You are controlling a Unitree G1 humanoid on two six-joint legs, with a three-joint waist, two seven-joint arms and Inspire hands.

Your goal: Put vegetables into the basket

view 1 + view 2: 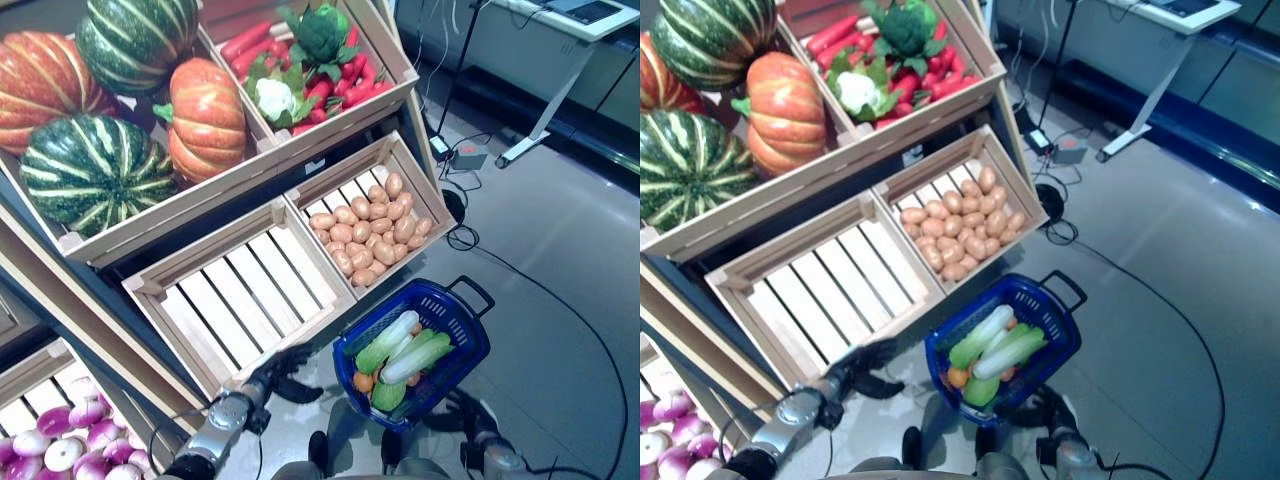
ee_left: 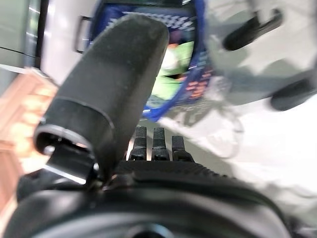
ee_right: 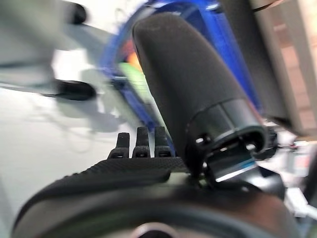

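Note:
A blue plastic basket [image 1: 470,335] sits low in front of the shelves, its black handle on the far side. In it lie pale green leafy stalks [image 1: 392,338], a small orange vegetable [image 1: 363,381] and a green one [image 1: 388,396]. My left hand [image 1: 285,375] hangs just left of the basket, near the front edge of the empty crate, fingers relaxed and holding nothing. The left wrist view shows its thumb [image 2: 114,84] out and the basket [image 2: 195,74] beyond. My right hand [image 1: 462,410] is below the basket's near right corner, also open and empty; its thumb [image 3: 193,84] points at the basket [image 3: 218,29].
The wooden shelves hold an empty slatted crate [image 1: 245,290], a crate of potatoes [image 1: 375,228], orange pumpkins [image 1: 205,120], striped green squashes [image 1: 95,170], and red vegetables with broccoli and cauliflower [image 1: 305,60]. Purple onions [image 1: 60,440] lie lower left. A table leg [image 1: 530,140] and cables are on the floor at right.

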